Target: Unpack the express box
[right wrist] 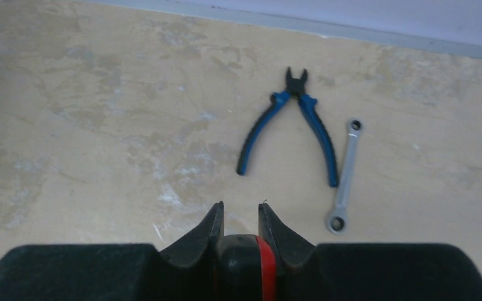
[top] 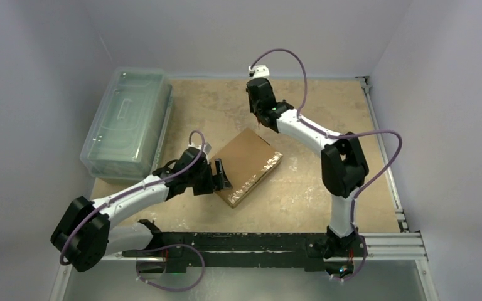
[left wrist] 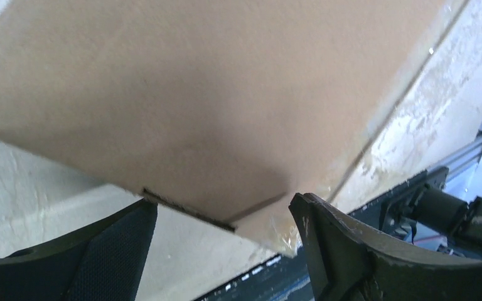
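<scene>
The express box (top: 246,164) is a flat brown cardboard mailer lying closed in the middle of the table, with shiny clear tape along its near right edge. My left gripper (top: 221,176) stands open at the box's near left corner. In the left wrist view that corner of the express box (left wrist: 213,113) pokes between the two spread fingers (left wrist: 326,238), apart from both, with my left gripper (left wrist: 223,207) holding nothing. My right gripper (top: 262,123) hovers beyond the box's far corner. In the right wrist view my right gripper (right wrist: 241,210) is shut on a black and red tool (right wrist: 246,266).
A large clear lidded plastic bin (top: 128,119) stands at the far left of the table. Blue-handled pliers (right wrist: 260,132) and a silver ratchet wrench (right wrist: 346,175) lie on the table surface ahead of the right gripper, near the back wall. A black rail (top: 245,241) runs along the near edge.
</scene>
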